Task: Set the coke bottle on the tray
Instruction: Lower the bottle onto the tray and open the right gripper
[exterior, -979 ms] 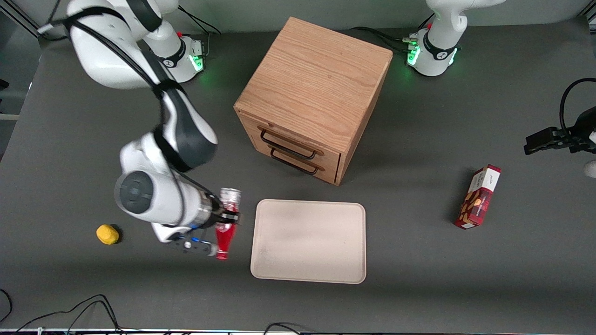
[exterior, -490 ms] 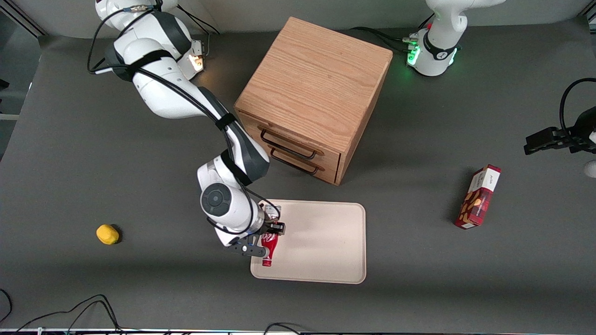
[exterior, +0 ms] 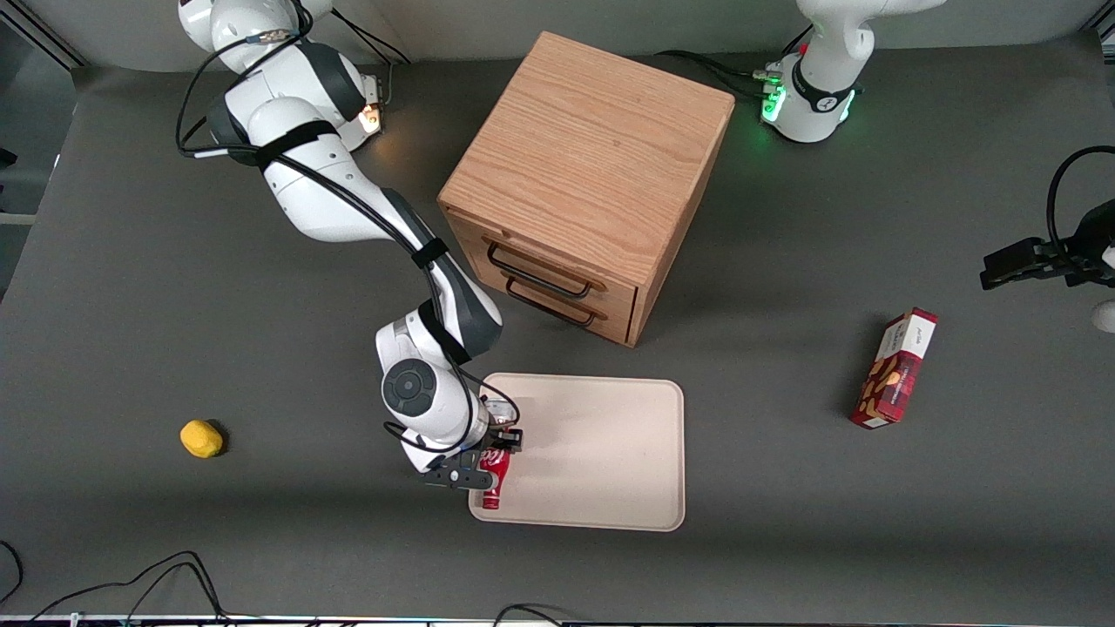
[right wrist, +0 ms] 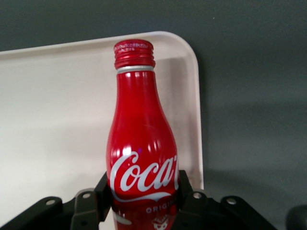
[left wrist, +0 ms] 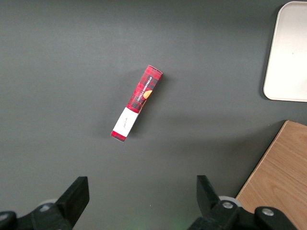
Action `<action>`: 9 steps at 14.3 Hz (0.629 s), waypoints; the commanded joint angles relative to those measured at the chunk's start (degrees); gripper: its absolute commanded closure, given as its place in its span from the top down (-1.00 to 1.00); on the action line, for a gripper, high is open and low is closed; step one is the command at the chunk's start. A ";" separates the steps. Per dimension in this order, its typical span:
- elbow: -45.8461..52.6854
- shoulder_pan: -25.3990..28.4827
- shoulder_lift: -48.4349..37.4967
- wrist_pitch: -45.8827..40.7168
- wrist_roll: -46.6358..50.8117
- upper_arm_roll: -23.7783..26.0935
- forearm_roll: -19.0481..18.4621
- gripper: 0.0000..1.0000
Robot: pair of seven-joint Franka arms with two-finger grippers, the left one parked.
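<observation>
The working arm reaches down over the dark table (exterior: pixel 131 305), and its gripper (exterior: pixel 496 448) sits above the tray's (exterior: pixel 592 453) edge nearest that arm's end of the table, close to the corner that lies nearer the front camera. The two black fingers (right wrist: pixel 186 191) are closed against the lower body of the coke bottle (exterior: pixel 493 475), one on each side of the white script logo, so the bottle is clamped firmly between them. Seen from the front, the bottle lies roughly along a twelve-to-six line, its silver wide end toward twelve o'clock tucked under the wrist and its narrow red neck and cap pointing to about six o'clock. In the wrist view the cap reaches close to the tray's rounded corner and low rim, with the cream surface showing under most of the bottle. I cannot tell whether the bottle already touches the tray or hangs just above it. From the tray, the wooden drawer cabinet (exterior: pixel 584 183) stands at about twelve o'clock, farther from the front camera, its two dark-handled drawer fronts facing the tray. A small yellow object (exterior: pixel 200 438) rests at about nine o'clock, well apart, toward the working arm's end of the table. A red snack box (exterior: pixel 895 369) lies at about three o'clock, toward the parked arm's end, also well apart from the tray.
</observation>
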 commanded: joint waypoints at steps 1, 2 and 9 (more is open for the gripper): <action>1.90 0.67 0.97 0.84 -0.82 -0.67 -0.78 -0.02; 1.38 0.75 0.97 0.93 -0.82 -0.67 -0.87 0.96; 1.02 0.67 0.54 1.72 -0.56 -0.67 -1.93 1.00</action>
